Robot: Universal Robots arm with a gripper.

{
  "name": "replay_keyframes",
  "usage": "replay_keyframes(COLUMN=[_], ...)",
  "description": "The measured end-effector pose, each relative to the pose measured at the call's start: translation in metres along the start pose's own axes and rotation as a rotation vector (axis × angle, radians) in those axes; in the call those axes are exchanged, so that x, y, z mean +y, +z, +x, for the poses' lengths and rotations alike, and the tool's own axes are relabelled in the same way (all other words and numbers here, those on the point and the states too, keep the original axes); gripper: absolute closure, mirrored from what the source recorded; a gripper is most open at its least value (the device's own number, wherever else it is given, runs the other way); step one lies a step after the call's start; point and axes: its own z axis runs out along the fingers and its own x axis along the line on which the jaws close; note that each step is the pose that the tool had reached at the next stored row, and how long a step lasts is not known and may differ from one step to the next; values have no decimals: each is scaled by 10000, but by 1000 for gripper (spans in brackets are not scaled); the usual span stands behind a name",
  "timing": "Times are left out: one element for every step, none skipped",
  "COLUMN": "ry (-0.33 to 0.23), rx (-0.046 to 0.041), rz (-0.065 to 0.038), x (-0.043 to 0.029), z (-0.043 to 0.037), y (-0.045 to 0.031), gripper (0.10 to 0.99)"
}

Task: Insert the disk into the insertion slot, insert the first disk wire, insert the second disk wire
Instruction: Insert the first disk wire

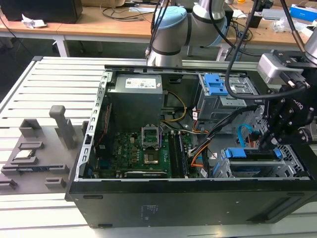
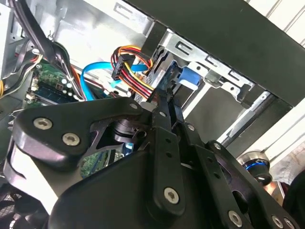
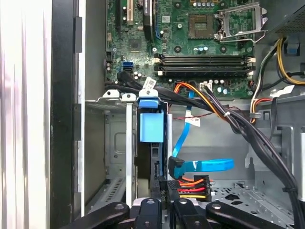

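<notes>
- Gripper (image 1: 270,144): black two-finger claw on the arm, lowered into the open computer case (image 1: 173,208) at the insertion slot (image 1: 293,167).
- Claw state: narrow; in both wrist views the fingers (image 3: 157,198) stand close together with only a slim gap, and their tips (image 2: 164,102) are at the slot's open end.
- Claw contact: pinched on the end of the coloured wire bundle (image 3: 190,187) (red, orange, yellow, black), right at the slot mouth. The plug itself is hidden between the fingers.
- Disk (image 3: 151,126): seated in the insertion slot and seen edge-on in the first wrist view. Its blue carrier (image 2: 188,76) is flush with the slot's silver sheet-metal walls (image 3: 116,143).
- Blue flat cable (image 3: 209,165): just beside the slot. Its dark plug (image 3: 175,167) is plugged into the disk's edge, apart from the claw.
- Motherboard (image 3: 190,43): green board beyond the slot, further into the case.
</notes>
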Motion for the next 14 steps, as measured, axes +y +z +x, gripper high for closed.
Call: replay_keyframes(ry=[1, 1, 2, 2, 3, 3, 3, 3, 4, 3, 3, 3, 4, 3], rx=[15, 25, 34, 46, 60, 69, 73, 75, 74, 75, 75, 76, 75, 69], rz=[0, 1, 1, 1, 2, 2, 2, 2, 2, 2, 1, 2, 1, 2], x=[-4, -7, -10, -14, -17, -18, -21, -25, -28, -30, -31, -32, -33, -33], z=[3, 5, 6, 6, 7, 7, 7, 6, 5, 3, 1, 1, 0, -4], y=[3, 8, 13, 17, 20, 24, 29, 35, 40, 44, 46, 47, 47, 50], gripper=[918, 918, 918, 918, 918, 918, 918, 918, 918, 918, 918, 918, 918, 918])
